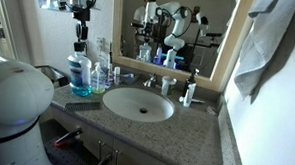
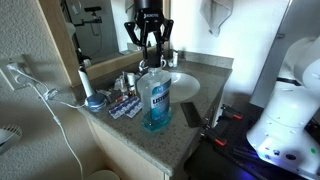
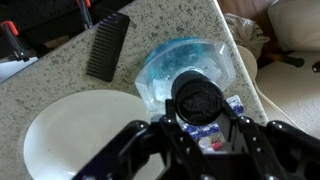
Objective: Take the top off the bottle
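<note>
The bottle (image 2: 157, 100) is large and clear, holds bright blue liquid and stands upright on the granite counter beside the sink; it also shows in an exterior view (image 1: 81, 78). From above in the wrist view, the bottle (image 3: 185, 62) shows its blue shoulder. The top (image 3: 197, 100) looks like a dark round cap on the neck. My gripper (image 3: 200, 108) comes straight down over it, fingers pressed on either side of the top. In both exterior views the gripper (image 2: 151, 62) (image 1: 80, 46) leaves the neck and most of the top in sight.
A white sink basin (image 1: 139, 104) lies next to the bottle, with a faucet (image 1: 148, 81) behind it. A black comb (image 3: 108, 45) lies at the counter's front edge. Small toiletries (image 2: 124, 104) and an electric toothbrush (image 2: 85, 92) crowd the wall side. A mirror (image 1: 180, 29) stands behind.
</note>
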